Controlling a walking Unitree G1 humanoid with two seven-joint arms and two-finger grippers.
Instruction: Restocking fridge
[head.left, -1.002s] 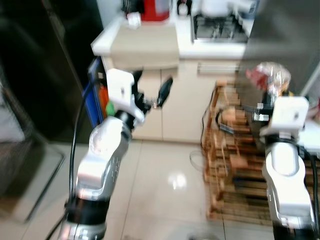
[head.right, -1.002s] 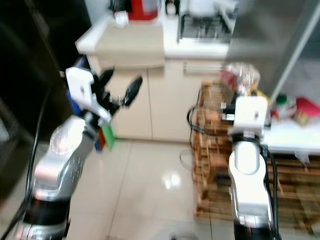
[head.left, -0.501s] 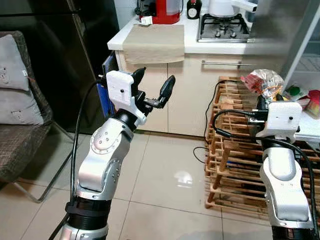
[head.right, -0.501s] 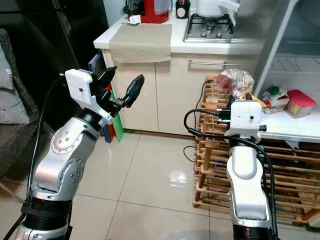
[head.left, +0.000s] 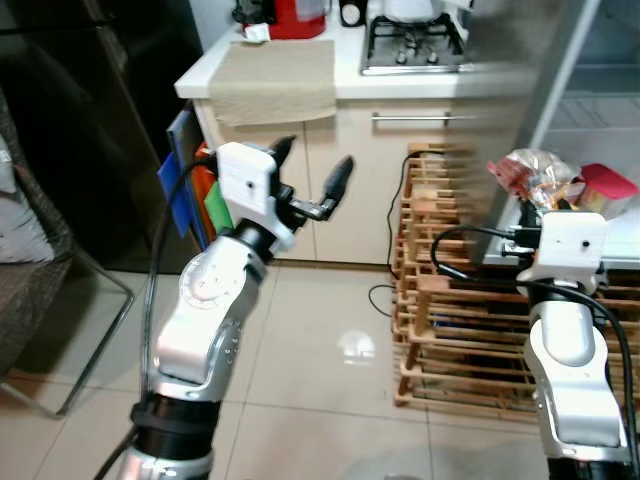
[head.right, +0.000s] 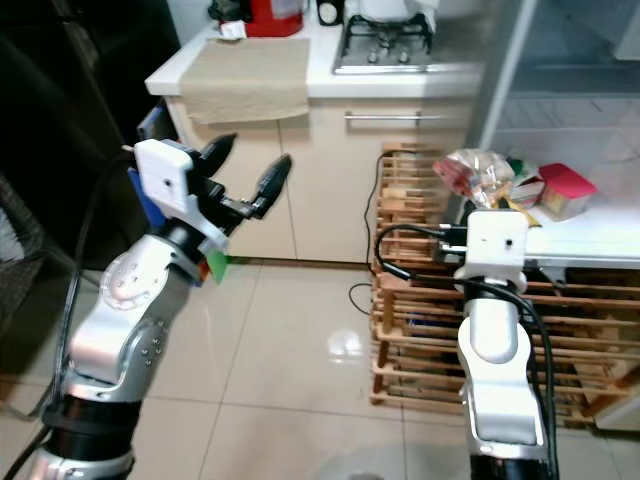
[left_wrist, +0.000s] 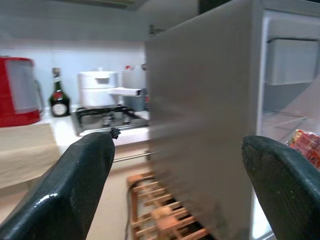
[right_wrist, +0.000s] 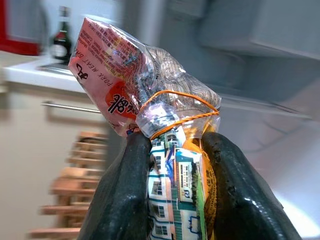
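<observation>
My right gripper (right_wrist: 172, 165) is shut on a clear plastic food bag (right_wrist: 145, 95) tied with an orange rubber band, red and white print at its top. In the eye views the bag (head.left: 535, 175) is held up beside the open fridge door (head.left: 520, 90), in front of a white fridge shelf (head.right: 590, 240) that carries a red-lidded box (head.right: 566, 190). My left gripper (head.left: 308, 178) is raised at chest height on the left, open and empty, its fingers (left_wrist: 75, 185) pointing toward the counter and fridge.
A wooden slatted rack (head.left: 450, 280) stands low against the beige cabinets (head.left: 350, 190). The counter holds a gas hob (head.left: 410, 40), a folded towel (head.left: 275, 80) and a red appliance (head.left: 290, 15). A dark wall and chair (head.left: 40, 260) are on the left. Tiled floor (head.left: 320, 370) lies ahead.
The whole picture has shifted: the camera has turned right, bringing the open fridge, its shelf and the red-lidded box into fuller view. Both arms hold the same poses; the bag stays gripped.
</observation>
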